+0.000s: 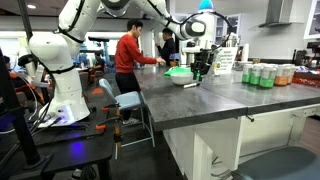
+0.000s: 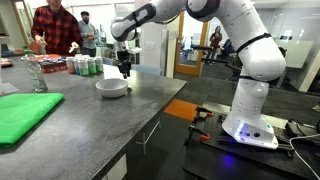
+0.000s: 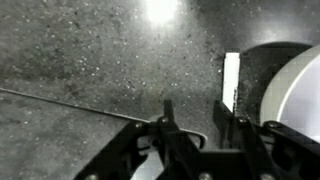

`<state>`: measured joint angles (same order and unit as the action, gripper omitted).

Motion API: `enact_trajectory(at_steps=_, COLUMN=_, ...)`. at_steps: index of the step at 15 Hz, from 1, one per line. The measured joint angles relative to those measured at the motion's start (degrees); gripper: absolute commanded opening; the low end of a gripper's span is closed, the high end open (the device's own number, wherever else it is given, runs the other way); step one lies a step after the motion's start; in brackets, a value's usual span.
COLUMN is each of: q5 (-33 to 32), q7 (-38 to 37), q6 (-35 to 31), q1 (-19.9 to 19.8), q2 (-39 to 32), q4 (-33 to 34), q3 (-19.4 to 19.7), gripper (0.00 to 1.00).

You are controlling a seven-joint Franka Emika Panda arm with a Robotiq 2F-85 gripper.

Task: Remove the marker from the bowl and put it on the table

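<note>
My gripper [image 1: 198, 66] [image 2: 124, 70] hangs low over the dark grey table [image 1: 230, 100] [image 2: 90, 115], just beside the white bowl [image 1: 187, 81] [image 2: 112, 88]. In the wrist view the gripper [image 3: 198, 108] is open, with bare countertop [image 3: 90, 50] between the fingers. A thin stick with a pale end, the marker [image 3: 231, 80], lies by the right fingertip, outside the bowl's rim [image 3: 295, 90]. The finger does not touch it. The marker can be made out in one exterior view.
A green cloth [image 1: 178, 71] [image 2: 25, 112] lies on the table by the bowl. Drink cans [image 1: 265, 75] [image 2: 84, 66] stand in a row further along. Two people [image 1: 127, 58] [image 2: 55, 28] stand at the table's far end. The robot base [image 1: 62, 95] [image 2: 250, 110] stands on a low black workbench.
</note>
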<state>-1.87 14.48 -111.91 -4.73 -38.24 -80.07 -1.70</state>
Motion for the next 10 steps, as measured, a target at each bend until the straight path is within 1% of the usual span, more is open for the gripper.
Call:
enact_trajectory(at_steps=2, q5=0.0, q7=-1.54, q6=-0.01, q1=0.21, q2=1.66, q4=-0.05, q3=-0.03, gripper=0.97)
enact_trajectory(at_steps=3, q5=0.01, q7=-2.19, q6=0.0, q1=0.38, q2=2.85, q4=-0.19, q3=-0.05, gripper=1.0)
enact_trajectory(at_steps=6, q5=0.13, q7=-3.52, q6=0.99, q1=1.24, q2=7.25, q4=-1.37, q3=-0.41, gripper=1.0)
enact_trajectory(at_steps=10, q5=0.6, q7=-6.24, q6=5.78, q1=3.56, q2=12.64, q4=-3.85, q3=-0.82, gripper=1.0)
